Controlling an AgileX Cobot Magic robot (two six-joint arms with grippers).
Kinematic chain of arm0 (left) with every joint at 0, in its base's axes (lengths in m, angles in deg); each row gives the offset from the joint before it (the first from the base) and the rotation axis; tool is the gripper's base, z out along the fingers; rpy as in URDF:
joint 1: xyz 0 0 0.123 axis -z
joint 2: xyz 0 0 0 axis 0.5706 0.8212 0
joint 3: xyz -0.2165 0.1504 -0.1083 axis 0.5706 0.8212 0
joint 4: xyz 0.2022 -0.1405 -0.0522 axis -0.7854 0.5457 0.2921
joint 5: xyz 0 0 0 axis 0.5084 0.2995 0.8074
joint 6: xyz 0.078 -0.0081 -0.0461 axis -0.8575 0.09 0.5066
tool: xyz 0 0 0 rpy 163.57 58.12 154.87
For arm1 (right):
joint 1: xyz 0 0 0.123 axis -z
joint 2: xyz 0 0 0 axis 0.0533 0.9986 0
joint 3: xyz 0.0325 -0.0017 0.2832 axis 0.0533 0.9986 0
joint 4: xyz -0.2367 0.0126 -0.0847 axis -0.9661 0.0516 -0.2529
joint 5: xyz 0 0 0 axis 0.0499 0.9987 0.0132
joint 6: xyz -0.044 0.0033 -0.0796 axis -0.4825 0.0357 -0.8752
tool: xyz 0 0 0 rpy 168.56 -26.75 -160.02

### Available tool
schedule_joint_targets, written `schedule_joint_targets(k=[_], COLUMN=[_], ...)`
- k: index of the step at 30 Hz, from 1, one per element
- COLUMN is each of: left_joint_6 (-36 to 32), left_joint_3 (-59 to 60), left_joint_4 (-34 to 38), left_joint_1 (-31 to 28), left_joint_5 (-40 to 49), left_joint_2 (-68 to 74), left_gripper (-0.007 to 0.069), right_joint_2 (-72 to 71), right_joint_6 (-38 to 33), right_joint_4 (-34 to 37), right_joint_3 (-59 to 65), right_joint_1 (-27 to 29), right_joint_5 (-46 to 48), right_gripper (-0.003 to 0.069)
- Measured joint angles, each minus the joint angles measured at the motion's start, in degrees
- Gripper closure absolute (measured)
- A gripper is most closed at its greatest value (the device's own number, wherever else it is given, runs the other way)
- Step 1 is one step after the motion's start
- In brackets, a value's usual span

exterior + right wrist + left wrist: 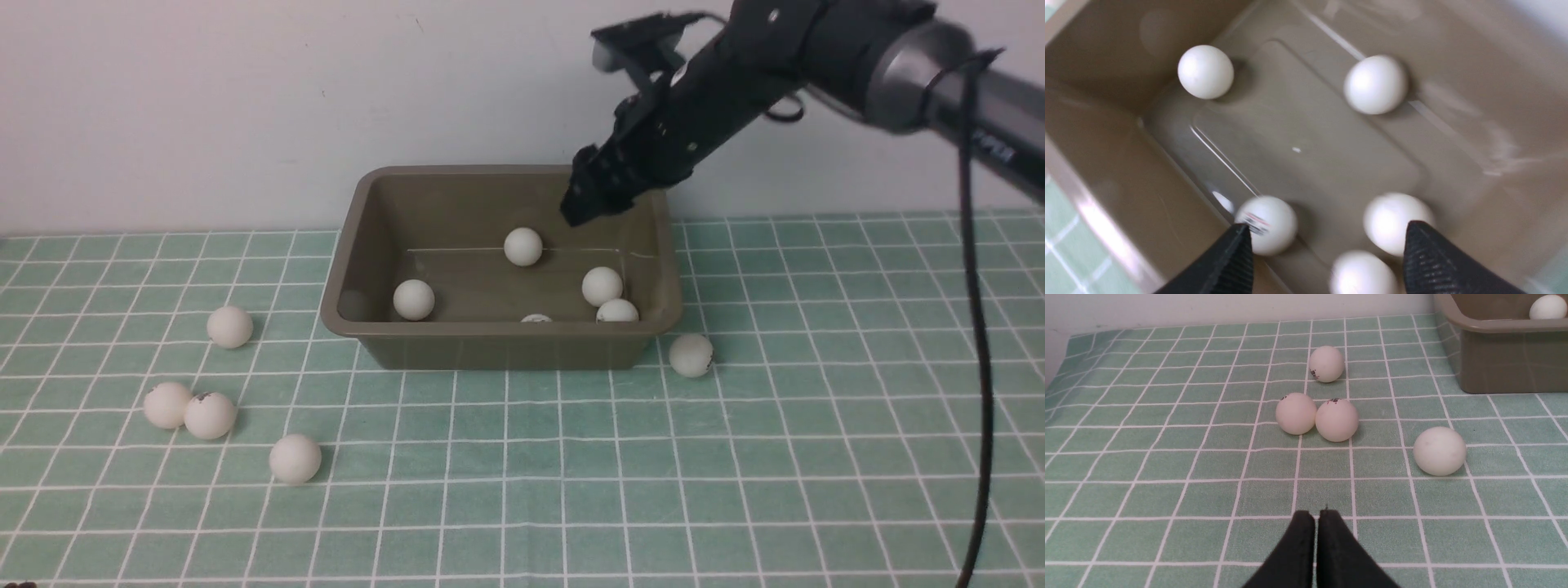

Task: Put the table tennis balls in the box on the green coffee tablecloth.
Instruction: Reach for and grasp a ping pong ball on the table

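Observation:
The olive-brown box point(502, 347) stands on the green coffee tablecloth point(735, 474). Several table tennis balls lie inside it, one at the back point(522, 247) and one at the left point(414, 300). My right gripper point(592, 204) hangs over the box's back right corner; in the right wrist view it point(1329, 230) is open and empty above the balls point(1376, 84) on the box floor point(1306, 163). Several balls lie loose on the cloth left of the box point(229, 327), and one sits by its front right corner point(691, 355). My left gripper point(1315, 514) is shut and empty, low over the cloth short of a touching pair of balls point(1336, 419).
A pale wall point(245, 98) rises right behind the box. The right arm's black cable point(976, 327) hangs down at the right side. In the left wrist view the box's corner point(1506, 363) stands beyond a single ball point(1439, 451).

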Motion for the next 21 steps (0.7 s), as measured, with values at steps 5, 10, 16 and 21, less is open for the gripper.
schedule_joint_targets(k=[5,10,16,21], left_joint_6=[0.0,0.0,0.0,0.0], left_joint_3=[0.0,0.0,0.0,0.0], left_joint_4=[0.0,0.0,0.0,0.0], left_joint_1=[0.0,0.0,0.0,0.0], left_joint_5=[0.0,0.0,0.0,0.0], left_joint_2=[0.0,0.0,0.0,0.0], left_gripper=[0.0629,0.0629,0.0629,0.0629], right_joint_2=[-3.6,-9.1,-19.4,-26.5], right_joint_6=[0.1,1.8,-0.3,-7.4], right_joint_4=[-5.1,-8.7,-9.5,-6.8], right_joint_3=[-4.6,-3.2,9.5,20.8], right_joint_1=[2.4,7.8,14.7,17.7], right_joint_5=[7.2,8.8,9.1,9.1], right_gripper=[0.0211,0.0211,0.0228,0.0237])
